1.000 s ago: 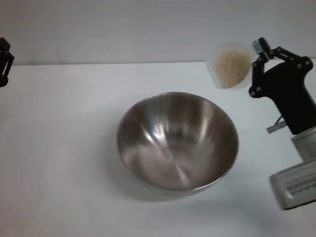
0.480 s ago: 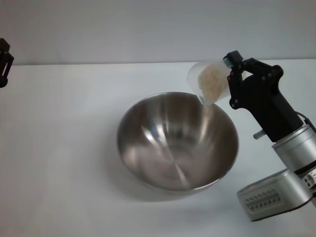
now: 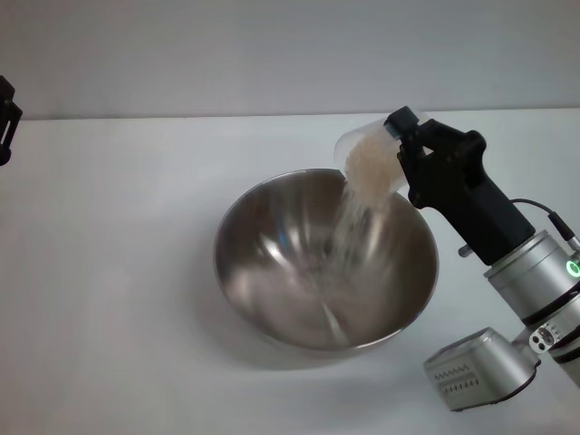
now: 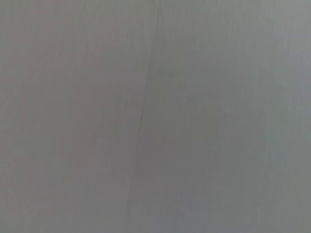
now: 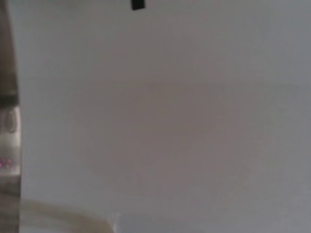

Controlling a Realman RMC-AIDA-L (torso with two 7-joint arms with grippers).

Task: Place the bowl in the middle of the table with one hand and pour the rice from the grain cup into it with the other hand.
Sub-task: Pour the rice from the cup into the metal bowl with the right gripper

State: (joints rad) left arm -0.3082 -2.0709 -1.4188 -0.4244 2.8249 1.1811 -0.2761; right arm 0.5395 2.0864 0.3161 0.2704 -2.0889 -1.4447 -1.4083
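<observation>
Left gripper [image 3: 5, 118] sits parked at the far left edge of the head view, near the table's back edge and well apart from the work; only a sliver of it shows, and whether its fingers are open or closed cannot be told. Table [image 3: 109, 299] is a plain white surface. Bowl [image 3: 272, 263], large and of stainless steel, stands upright on the table about the middle of it, its mouth facing up. Rice [image 3: 358, 222] falls in a pale stream into the right half of the bowl, blurred along its length, and the grains that have landed inside cannot be made out against the metal. Grain cup [image 3: 367, 159] is held above the bowl's far right rim, tipped steeply with its mouth turned down and to the left, and a mass of rice remains inside it. Right gripper [image 3: 405, 149] is clamped on the cup at its right side, the black hand slanting up from the lower right, where the grey arm enters the view. The left wrist view shows only a plain pale surface; the right one shows mostly the same, with parts of other things at its edges.
</observation>
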